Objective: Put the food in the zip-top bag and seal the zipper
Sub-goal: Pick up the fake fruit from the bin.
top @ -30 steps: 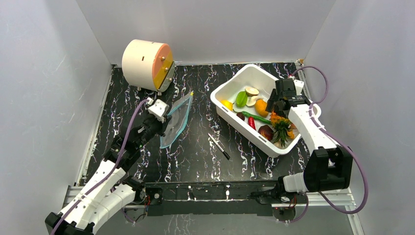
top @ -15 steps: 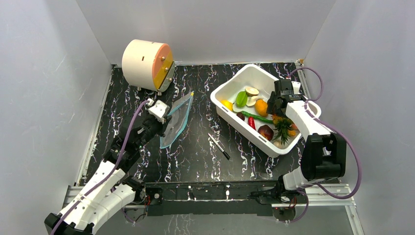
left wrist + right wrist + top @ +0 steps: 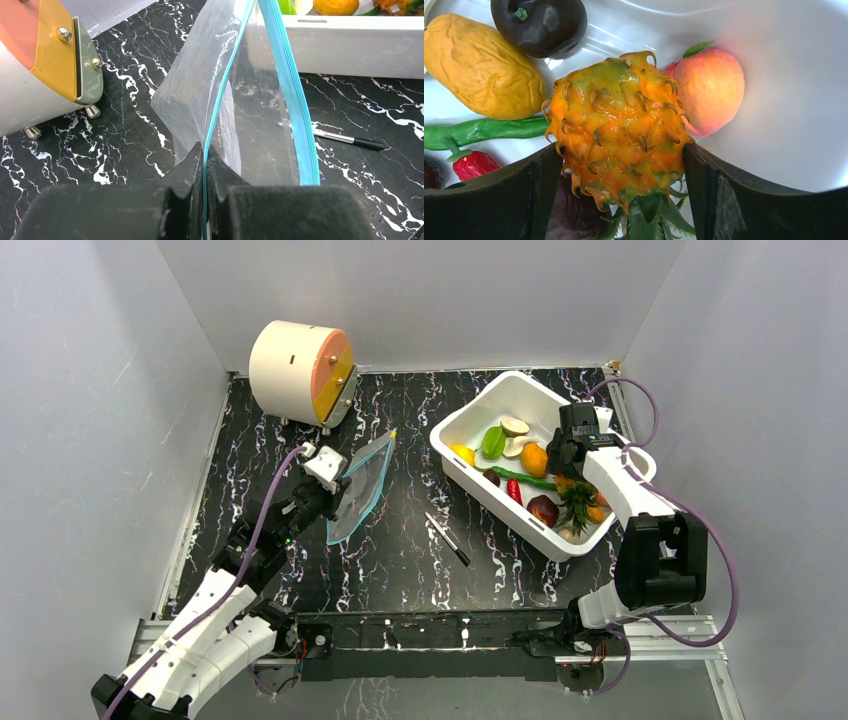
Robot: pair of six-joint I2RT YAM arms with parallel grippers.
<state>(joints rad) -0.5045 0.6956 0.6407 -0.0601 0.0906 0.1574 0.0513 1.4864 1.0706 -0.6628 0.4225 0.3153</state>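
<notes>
Between the fingers of the right gripper [image 3: 621,152] the pineapple [image 3: 619,120] is being clamped, low in the white tub [image 3: 784,75]. By the left gripper [image 3: 205,157] one zipper [image 3: 292,85] lip of the zip-top bag [image 3: 255,125] is being pinched. Slippage is being risked on lifting: only pliant scales are being caught.

No lettering, brand, number or sign can be read in any view. A pale patch on the clear zip-top bag [image 3: 225,100] and a small grey mark on the white tub [image 3: 350,45] wall are too blurred to make out.
</notes>
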